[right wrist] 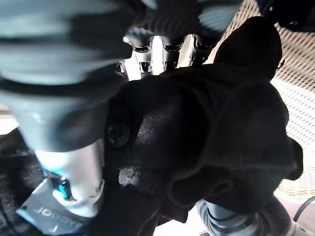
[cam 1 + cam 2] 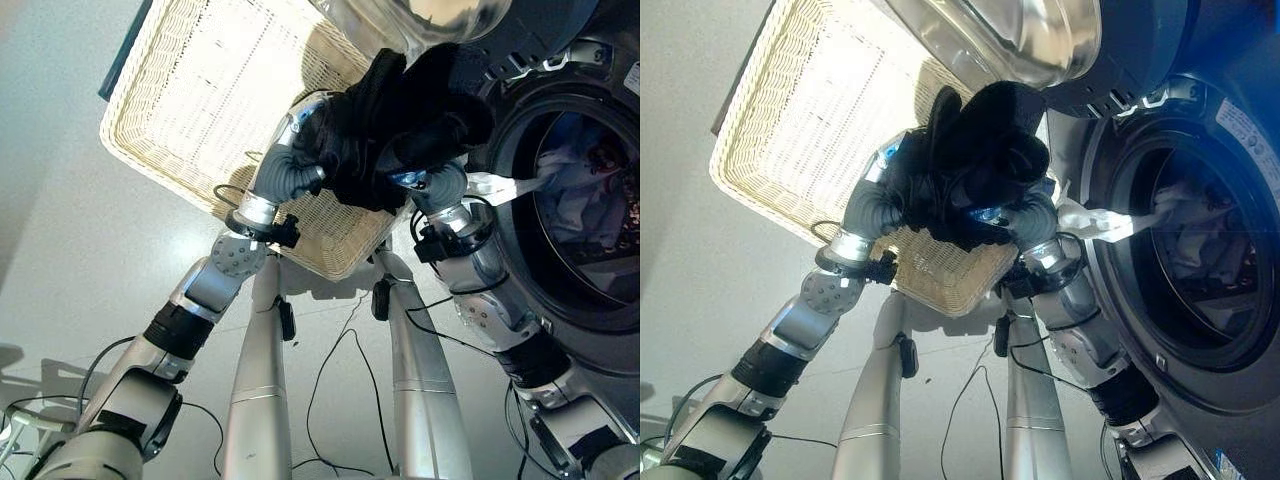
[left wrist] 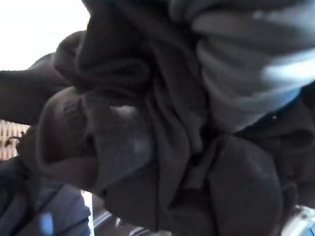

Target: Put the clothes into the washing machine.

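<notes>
A bundled black garment (image 2: 400, 120) hangs in the air over the near corner of a wicker basket (image 2: 200, 90), held between my two hands. My left hand (image 2: 295, 150) is pressed into its left side and my right hand (image 2: 440, 185) into its lower right. The dark cloth (image 3: 162, 147) covers the left hand up close. In the right wrist view the garment (image 1: 211, 123) bulges over the right hand (image 1: 162, 49). Just right of the bundle is the washing machine's open drum (image 2: 590, 200), with light clothes (image 2: 1200, 240) inside.
A white cloth (image 2: 1090, 222) trails out over the drum's rim toward my right hand. The machine's round glass door (image 2: 1010, 40) stands open above the bundle. A dark flat object (image 2: 120, 60) lies by the basket's far left edge. Pale floor spreads to the left.
</notes>
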